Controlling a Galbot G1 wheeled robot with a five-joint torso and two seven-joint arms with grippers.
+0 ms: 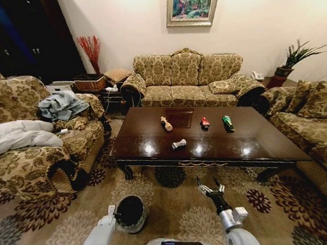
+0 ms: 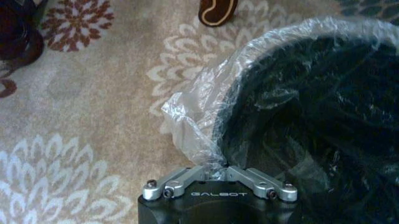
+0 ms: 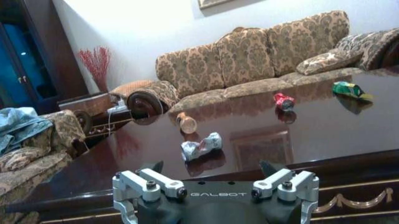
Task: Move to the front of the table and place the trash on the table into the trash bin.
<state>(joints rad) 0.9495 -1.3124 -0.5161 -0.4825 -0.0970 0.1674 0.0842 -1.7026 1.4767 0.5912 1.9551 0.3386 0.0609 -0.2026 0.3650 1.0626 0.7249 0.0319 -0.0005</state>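
Left gripper [image 2: 219, 173] is closed, pinching the clear liner at the rim of the trash bin [image 1: 130, 213], which stands on the patterned carpet [image 1: 172, 209] nearest the robot; right gripper [image 1: 210, 183] is raised just short of the near edge of the table [image 1: 262, 145] with both fingers spread wide and nothing between them. On the table (all four items apart from one another) the silver-white piece [image 1: 178, 144] lies closest, then the tan bottle-shaped piece [image 1: 166, 124], the red piece [image 1: 205, 122] and the green bottle [image 1: 227, 122] in a row, and the floral sofa [image 1: 188, 78] stands beyond at the wall
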